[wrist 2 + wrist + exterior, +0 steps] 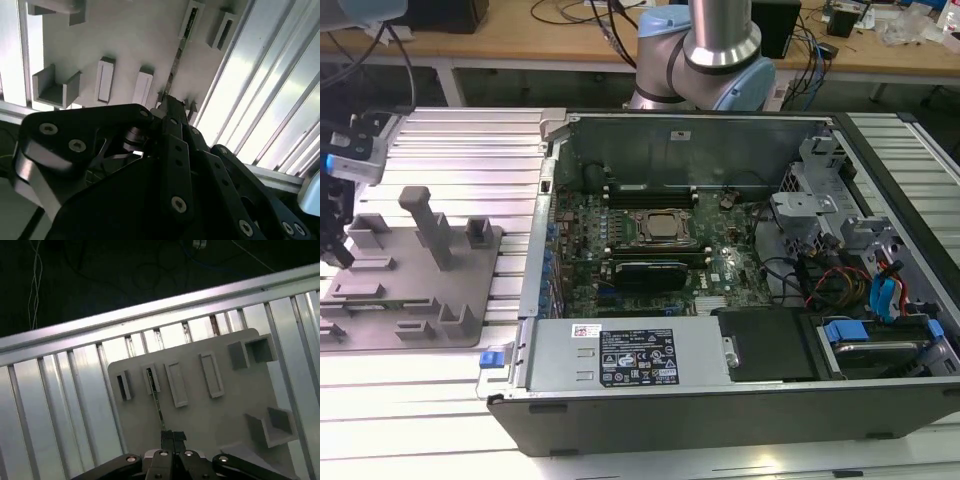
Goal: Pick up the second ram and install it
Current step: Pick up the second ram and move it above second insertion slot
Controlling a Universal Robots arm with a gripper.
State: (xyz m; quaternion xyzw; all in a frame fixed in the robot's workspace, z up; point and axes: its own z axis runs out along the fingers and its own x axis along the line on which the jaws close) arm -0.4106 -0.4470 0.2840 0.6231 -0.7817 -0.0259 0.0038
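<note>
Exterior view first: the gripper point(340, 258) is way over at the exterior view's left edge, hanging over the grey fixture plate point(470, 270) with its upright posts. That plate sits on the ribbed aluminium table point(470, 160), just beside the open computer case point(670, 410). The case lies on its side with the motherboard facing up, and the processor socket point(660, 228) is about in the middle of it, well apart from where I've got the arm.

Both wrist views are more useful. In the first wrist view, the second ram point(157, 405) stands on its thin edge on the fixture plate point(200, 425). Its far end is tucked into one of the small slotted blocks, and its near end runs under the gripper point(173, 434). The fingers are drawn in narrow, and from what I can see they're shut with nothing between them, above the ram.

The second wrist view says the same. The ram point(176, 65) shows as a skinny dark line across the plate point(130, 40), passing under the gripper point(172, 102) tips. It looks seated in its holder, not lifted.
</note>
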